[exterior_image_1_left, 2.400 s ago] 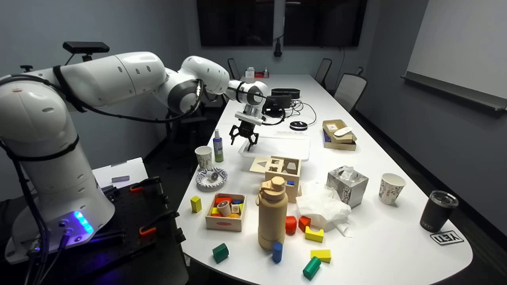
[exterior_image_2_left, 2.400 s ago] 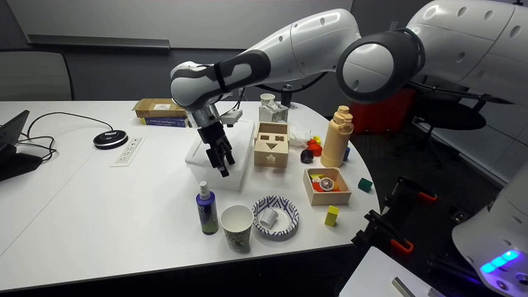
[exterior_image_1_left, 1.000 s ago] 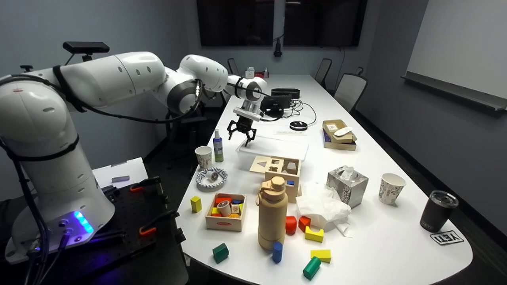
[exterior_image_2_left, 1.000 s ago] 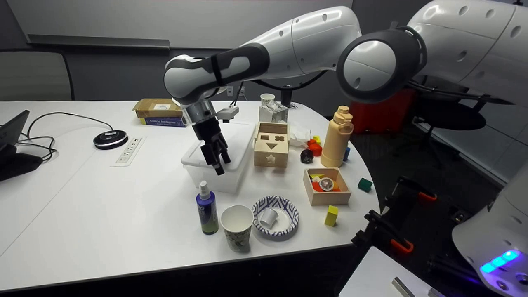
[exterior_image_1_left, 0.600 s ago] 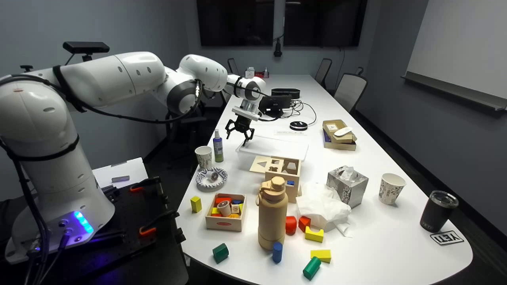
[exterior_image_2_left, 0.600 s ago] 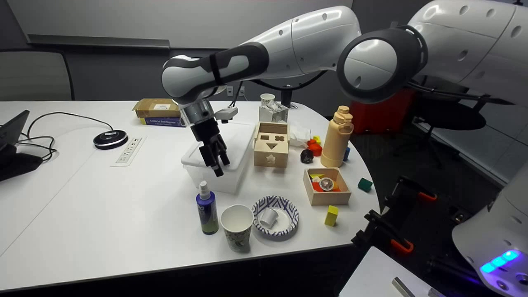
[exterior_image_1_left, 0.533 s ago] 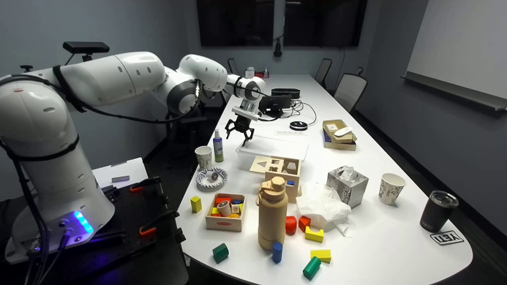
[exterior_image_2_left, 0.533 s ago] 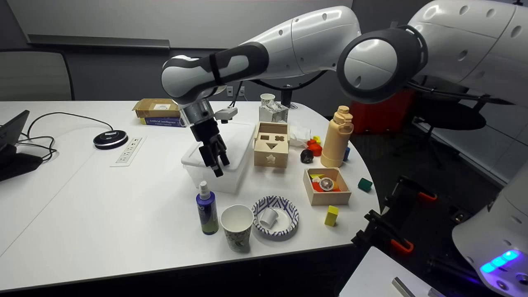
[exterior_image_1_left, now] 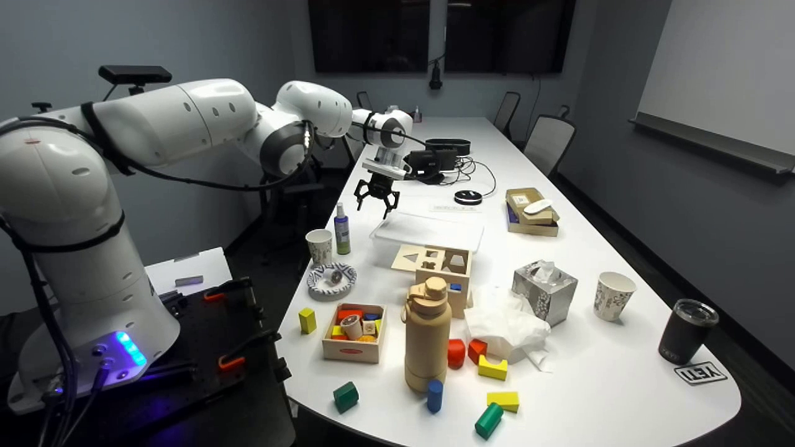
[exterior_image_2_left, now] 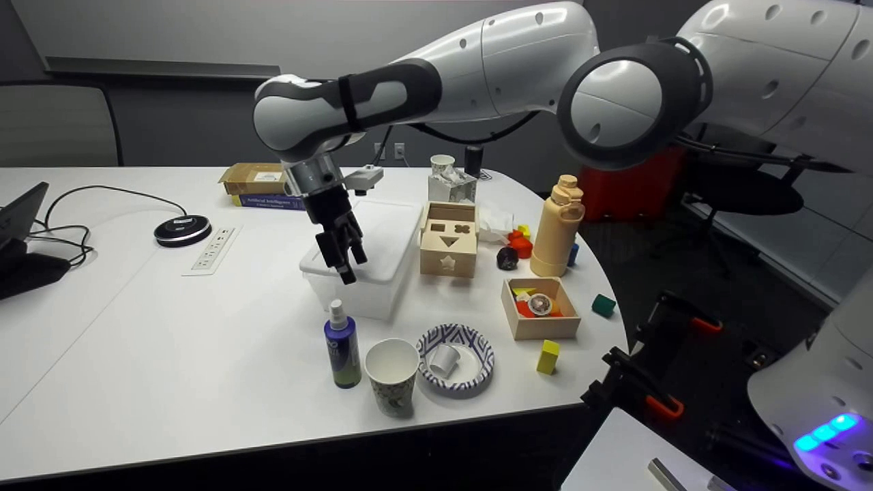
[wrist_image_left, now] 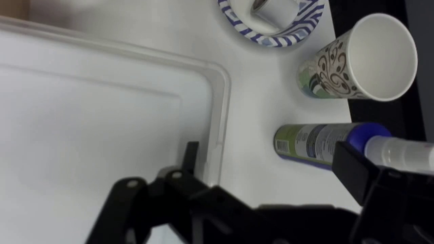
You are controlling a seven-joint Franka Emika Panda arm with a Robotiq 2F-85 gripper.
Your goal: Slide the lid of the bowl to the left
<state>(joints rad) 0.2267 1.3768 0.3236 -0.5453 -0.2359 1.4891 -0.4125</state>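
A round paper bowl shows; a rectangular translucent plastic box [exterior_image_2_left: 361, 299] with a flat white lid [exterior_image_2_left: 392, 235] stands on the table. The lid also shows in an exterior view [exterior_image_1_left: 428, 231] and fills the left of the wrist view [wrist_image_left: 101, 118]. The lid lies on the box. My gripper [exterior_image_2_left: 355, 270] is open and empty above the short edge of the box near the spray bottle; it also shows in an exterior view [exterior_image_1_left: 372, 212]. In the wrist view my gripper [wrist_image_left: 268, 145] has one finger over the lid's rim area and the other outside it, over the spray bottle side.
A spray bottle [exterior_image_2_left: 343, 348], a paper cup [exterior_image_2_left: 392, 382] and a patterned paper bowl [exterior_image_2_left: 470, 372] stand close to the box. A wooden shape sorter [exterior_image_2_left: 448, 252] is right beside it. Books and a cardboard box [exterior_image_2_left: 262, 181] lie behind. A tan bottle [exterior_image_1_left: 427, 335] stands farther off.
Over the earlier frames the box with its lid has shifted and turned slightly, toward the left in both exterior views. Since half a second ago my open gripper has risen a little; the lid has stayed still.
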